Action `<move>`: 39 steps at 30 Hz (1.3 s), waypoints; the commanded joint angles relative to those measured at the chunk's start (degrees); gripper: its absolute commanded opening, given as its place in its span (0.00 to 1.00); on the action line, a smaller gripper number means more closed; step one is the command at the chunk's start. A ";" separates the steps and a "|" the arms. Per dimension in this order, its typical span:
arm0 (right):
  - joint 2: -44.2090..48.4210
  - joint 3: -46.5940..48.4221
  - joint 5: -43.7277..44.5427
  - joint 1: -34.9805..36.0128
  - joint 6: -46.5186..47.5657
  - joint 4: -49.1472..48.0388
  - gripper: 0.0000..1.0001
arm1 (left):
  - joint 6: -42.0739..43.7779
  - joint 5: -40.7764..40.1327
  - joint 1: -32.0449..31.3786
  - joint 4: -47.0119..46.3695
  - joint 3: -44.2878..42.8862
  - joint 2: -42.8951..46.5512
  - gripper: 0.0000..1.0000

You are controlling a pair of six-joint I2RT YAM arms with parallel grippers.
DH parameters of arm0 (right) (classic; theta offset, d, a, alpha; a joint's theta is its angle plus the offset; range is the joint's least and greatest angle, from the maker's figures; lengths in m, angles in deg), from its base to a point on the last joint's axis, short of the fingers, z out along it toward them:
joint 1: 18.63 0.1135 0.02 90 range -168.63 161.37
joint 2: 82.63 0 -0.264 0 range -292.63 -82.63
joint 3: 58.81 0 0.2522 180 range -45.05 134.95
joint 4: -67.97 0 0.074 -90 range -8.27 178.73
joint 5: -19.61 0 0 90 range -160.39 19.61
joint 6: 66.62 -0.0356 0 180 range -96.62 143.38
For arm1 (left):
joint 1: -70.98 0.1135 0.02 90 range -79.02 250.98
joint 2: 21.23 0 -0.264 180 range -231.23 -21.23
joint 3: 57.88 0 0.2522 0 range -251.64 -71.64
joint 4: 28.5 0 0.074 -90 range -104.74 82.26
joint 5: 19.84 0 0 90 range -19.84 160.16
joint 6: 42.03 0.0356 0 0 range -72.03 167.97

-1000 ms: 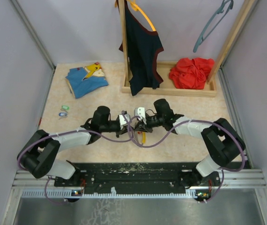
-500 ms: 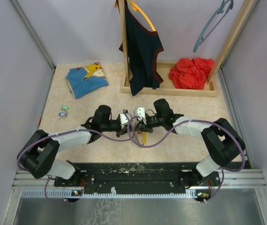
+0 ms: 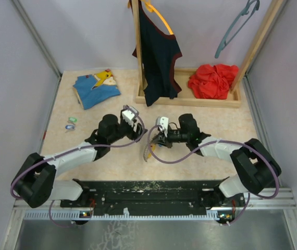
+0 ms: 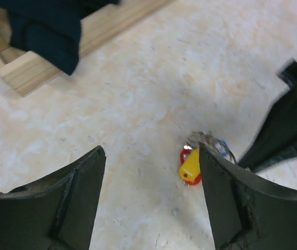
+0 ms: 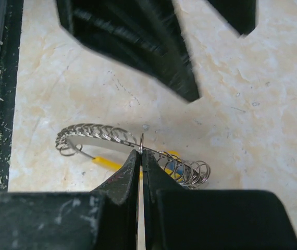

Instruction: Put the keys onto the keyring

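Observation:
The keyring (image 5: 112, 136) is a thin grey wire strung with several small metal loops, a yellow tag (image 5: 107, 163) behind it. My right gripper (image 5: 141, 152) is shut on the wire at its middle and holds it well above the table. In the left wrist view the keyring (image 4: 211, 143) shows with its yellow tag (image 4: 190, 165) and red piece (image 4: 184, 156) between the fingertips of my open left gripper (image 4: 151, 156), which holds nothing. From above, the left gripper (image 3: 138, 131) is left of the right gripper (image 3: 156, 140). The keys (image 3: 71, 123), mint green and blue, lie far left.
A wooden rack base (image 3: 190, 99) at the back carries a hanging dark top (image 3: 158, 52) and a red cloth (image 3: 213, 80). Folded blue clothes (image 3: 96, 86) lie at the back left. A teal hanger (image 3: 237, 26) hangs at the upper right.
My left gripper has opened wide and drawn back and up from the keyring. The right gripper has closed fully on the wire and risen slightly, the ring hanging from it.

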 commanded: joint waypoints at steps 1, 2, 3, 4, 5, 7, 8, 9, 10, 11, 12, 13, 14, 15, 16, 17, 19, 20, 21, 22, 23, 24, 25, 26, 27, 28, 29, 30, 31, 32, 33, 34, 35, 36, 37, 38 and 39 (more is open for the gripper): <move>3.44 -4.35 1.02 -0.55 -7.28 -14.59 0.00 | -11.25 -10.18 1.98 4.34 -5.32 0.29 0.82; 3.50 -5.31 1.10 -0.68 -8.39 -16.88 0.00 | -12.88 -11.23 2.85 5.75 -5.87 0.54 0.86; 3.48 -6.08 1.07 -0.81 -9.73 -19.27 0.00 | -14.39 -12.22 3.78 7.28 -6.16 0.94 0.89; 3.47 -6.95 1.05 -0.83 -10.92 -21.48 0.00 | -15.81 -13.45 5.04 8.74 -6.44 1.41 0.93; 3.52 -7.71 0.96 -0.90 -11.74 -23.40 0.00 | -17.24 -14.40 6.36 10.07 -6.53 1.80 0.96; 3.79 -8.86 1.21 -0.93 -12.54 -25.78 0.00 | -19.93 -15.07 10.23 13.87 -7.08 2.32 0.98; 4.32 -9.16 1.52 -0.93 -12.42 -25.95 0.00 | -21.11 -15.23 12.19 16.63 -7.69 2.41 0.99; 5.21 -9.68 2.12 -0.82 -12.09 -25.76 0.00 | -22.07 -15.45 14.42 19.27 -8.29 2.45 0.99; 6.36 -10.30 3.50 -0.51 -11.60 -25.64 0.00 | -22.83 -15.99 16.36 21.71 -8.86 2.44 0.99; 7.37 -10.85 5.33 -0.08 -10.12 -25.41 0.00 | -23.58 -16.85 18.62 24.12 -9.39 2.26 1.00; 8.16 -11.46 6.85 0.40 -9.04 -25.39 0.00 | -23.98 -17.20 21.05 26.29 -9.91 1.99 1.00; 8.89 -11.86 8.67 1.05 -7.94 -25.13 0.00 | -24.31 -17.25 23.42 28.27 -10.48 1.56 1.00; 9.33 -12.10 10.05 1.76 -6.71 -24.21 0.00 | -24.57 -17.02 25.97 29.68 -11.04 1.15 0.99; 9.63 -12.01 10.97 2.39 -5.57 -23.22 0.00 | -24.58 -16.90 28.18 30.89 -11.57 0.66 0.98; 9.83 -11.88 11.75 2.95 -4.91 -22.55 0.00 | -24.08 -17.32 30.36 31.69 -12.19 0.04 0.98; 10.01 -11.86 12.14 3.36 -4.51 -22.30 0.00 | -23.12 -18.56 32.22 32.18 -12.77 -0.72 0.97; 10.52 -12.07 12.68 4.00 -3.75 -22.03 0.00 | -21.79 -20.40 36.02 34.72 -15.15 -3.11 0.96; 10.68 -12.11 13.23 4.18 -3.33 -21.82 0.00 | -21.62 -19.97 38.79 35.58 -16.23 -4.30 0.95; 10.79 -12.05 13.81 4.39 -2.96 -21.50 0.00 | -21.57 -19.33 40.82 36.20 -17.07 -5.49 0.95; 10.98 -12.04 14.22 4.57 -2.53 -21.20 0.00 | -21.39 -19.27 42.55 36.53 -17.81 -6.53 0.94; 11.08 -12.10 14.60 4.84 -2.09 -20.86 0.00 | -21.04 -19.85 43.78 36.67 -18.48 -7.58 0.93; 11.09 -12.12 14.98 5.01 -1.65 -20.73 0.00 | -20.56 -20.42 44.80 36.69 -19.20 -8.59 0.92; 11.19 -12.19 15.38 5.23 -1.33 -20.67 0.00 | -20.22 -20.69 45.74 36.74 -19.89 -9.60 0.91; 11.20 -12.21 15.74 5.41 -1.02 -20.58 0.00 | -19.89 -20.65 46.55 36.72 -20.53 -10.70 0.88; 11.21 -12.29 16.16 5.62 -0.63 -20.51 0.00 | -19.69 -20.52 47.47 36.81 -21.28 -12.19 0.85; 11.22 -12.32 16.70 5.78 -0.35 -20.40 0.00 | -19.55 -20.58 48.26 37.16 -21.93 -13.63 0.83; 11.22 -12.30 17.08 5.89 -0.16 -20.39 0.00 | -19.48 -20.59 49.03 37.56 -22.61 -14.97 0.81; 11.21 -12.31 17.24 5.92 0.00 -20.30 0.00 | -19.39 -20.28 49.78 37.96 -23.12 -16.16 0.78; 11.22 -12.35 17.40 6.01 0.13 -20.31 0.00 | -19.35 -19.92 50.38 38.54 -23.66 -17.41 0.76; 11.17 -12.34 17.53 6.02 0.23 -20.19 0.00 | -19.15 -19.70 50.88 38.73 -23.94 -18.44 0.74; 11.11 -12.31 17.63 6.13 0.36 -20.19 0.00 | -18.67 -19.65 51.29 38.60 -24.05 -19.33 0.71; 11.04 -12.30 17.68 6.25 0.59 -20.08 0.00 | -18.31 -19.69 51.77 38.46 -24.13 -20.20 0.69; 11.04 -12.31 17.76 6.31 0.75 -19.97 0.00 | -17.96 -19.52 52.20 38.17 -24.32 -20.92 0.66; 10.94 -12.29 17.81 6.51 0.97 -19.82 0.00 | -17.52 -19.16 52.68 37.89 -24.59 -21.74 0.62; 10.90 -12.23 17.86 6.74 1.32 -19.60 0.00 | -17.22 -18.45 53.13 38.02 -25.09 -22.51 0.59; 10.87 -12.19 17.85 6.80 1.48 -19.51 0.00 | -17.05 -18.07 53.54 38.16 -25.57 -23.26 0.57; 10.87 -12.21 17.90 6.85 1.53 -19.45 0.00 | -16.85 -17.40 53.88 38.55 -26.10 -24.17 0.55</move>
